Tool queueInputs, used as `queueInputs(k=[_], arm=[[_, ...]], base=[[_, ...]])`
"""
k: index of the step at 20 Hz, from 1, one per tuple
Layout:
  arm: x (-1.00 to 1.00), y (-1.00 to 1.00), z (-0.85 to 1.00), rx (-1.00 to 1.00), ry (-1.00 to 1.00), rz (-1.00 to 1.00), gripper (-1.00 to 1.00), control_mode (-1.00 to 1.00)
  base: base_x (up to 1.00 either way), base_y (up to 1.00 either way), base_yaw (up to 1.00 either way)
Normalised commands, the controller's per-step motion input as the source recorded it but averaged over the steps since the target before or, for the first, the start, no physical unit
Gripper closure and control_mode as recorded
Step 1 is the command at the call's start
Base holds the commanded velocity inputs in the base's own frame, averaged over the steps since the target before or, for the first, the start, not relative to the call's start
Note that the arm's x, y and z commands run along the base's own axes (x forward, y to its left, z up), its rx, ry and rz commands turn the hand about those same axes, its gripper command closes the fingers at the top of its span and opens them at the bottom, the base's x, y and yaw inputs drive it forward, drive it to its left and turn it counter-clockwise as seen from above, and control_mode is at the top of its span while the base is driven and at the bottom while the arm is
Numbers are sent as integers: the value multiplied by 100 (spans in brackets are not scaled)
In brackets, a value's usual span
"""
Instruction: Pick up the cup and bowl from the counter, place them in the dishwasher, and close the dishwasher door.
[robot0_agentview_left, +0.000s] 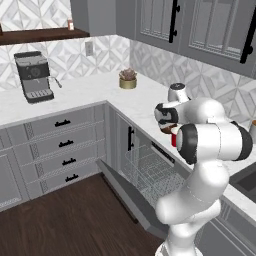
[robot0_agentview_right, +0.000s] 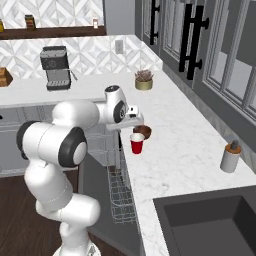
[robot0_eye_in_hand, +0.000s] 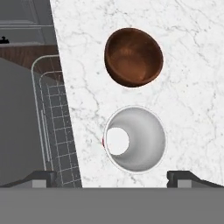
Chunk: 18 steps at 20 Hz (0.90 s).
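Note:
The red cup (robot0_agentview_right: 136, 143) stands upright near the front edge of the white counter (robot0_agentview_right: 180, 135); the hand view looks straight down into its white inside (robot0_eye_in_hand: 136, 139). Just beyond it lies the dark brown bowl (robot0_eye_in_hand: 133, 57), also upright (robot0_agentview_right: 143, 131). My gripper (robot0_eye_in_hand: 113, 178) hangs open directly above the cup, its fingertips (robot0_eye_in_hand: 43, 177) spread wider than the rim and holding nothing. From the left base view my arm covers most of the cup (robot0_agentview_left: 173, 136). The dishwasher door (robot0_agentview_left: 125, 192) is folded down, and the wire rack (robot0_agentview_left: 150, 170) is pulled out below the counter edge.
A gold pot with a plant (robot0_agentview_left: 128, 80) and a coffee machine (robot0_agentview_left: 33, 76) stand far back on the counter. A grey soap dispenser (robot0_agentview_right: 230, 157) sits by the dark sink (robot0_agentview_right: 210, 220). Grey drawers (robot0_agentview_left: 65, 145) lie left of the dishwasher.

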Motion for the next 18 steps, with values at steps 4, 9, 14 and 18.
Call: queueInputs(k=[4, 9, 14, 18], arm=[[6, 0, -32, 0, 0, 4, -100, -100], [0, 0, -30, 0, 0, 4, -100, -100], [19, 0, -31, 0, 0, 3, -100, -100], [35, 0, -16, 0, 0, 3, -100, -100]], base=[[0, 0, 0], [0, 0, 0], [0, 0, 0], [0, 0, 0]])
